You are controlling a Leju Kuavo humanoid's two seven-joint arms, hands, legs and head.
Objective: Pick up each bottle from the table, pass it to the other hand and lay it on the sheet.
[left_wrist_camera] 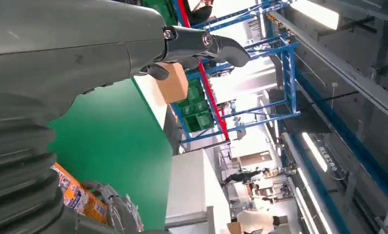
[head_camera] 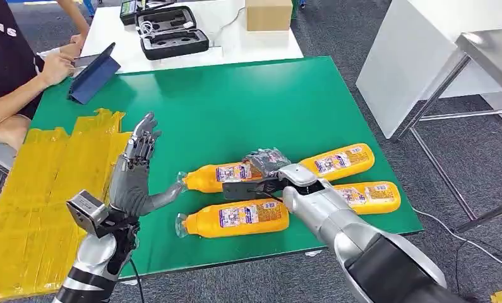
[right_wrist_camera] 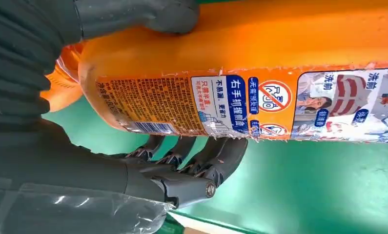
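Right hand fingers wrap orange plastic bottle; lift level toward spread, empty left hand.

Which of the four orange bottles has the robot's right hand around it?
The far-left bottle, its cap toward the left hand. The right hand wraps it; the other three lie untouched.

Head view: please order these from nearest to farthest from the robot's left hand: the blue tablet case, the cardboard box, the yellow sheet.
1. The yellow sheet, right beside the left hand, on its outer side.
2. The blue tablet case, at the green table's far left corner, by a person's hand.
3. The cardboard box, on the white table beyond.
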